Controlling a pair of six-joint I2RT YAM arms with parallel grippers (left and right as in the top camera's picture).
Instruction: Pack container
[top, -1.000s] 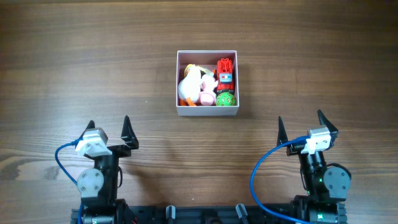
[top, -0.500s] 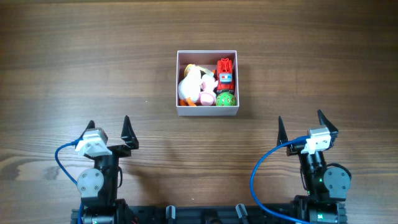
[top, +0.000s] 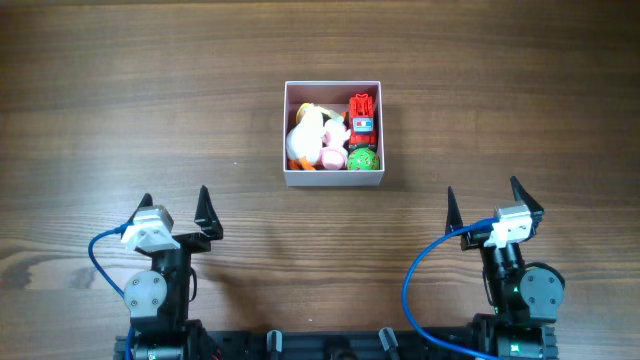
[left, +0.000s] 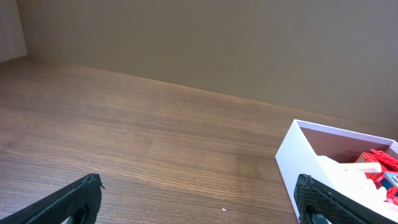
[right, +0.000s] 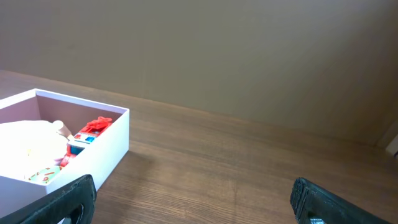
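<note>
The container (top: 333, 181), a small square white-walled box with a pink inside, stands in the middle of the table. It holds a white duck toy (top: 305, 133), a red truck (top: 362, 116), a green ball (top: 364, 160) and a pink piece (top: 332, 157). My left gripper (top: 174, 206) rests open near the front left edge, well short of the box, nothing between its fingers. The right gripper (top: 484, 199) is open at the front right, also empty. The container (left: 298, 162) shows at the right of the left wrist view, and the container (right: 93, 158) at the left of the right wrist view.
Brown wood table (top: 150, 100) stretches all around the box. Both arm bases and their blue cables (top: 420, 290) sit along the front edge. A plain brown wall (right: 249, 56) closes the far side in the wrist views.
</note>
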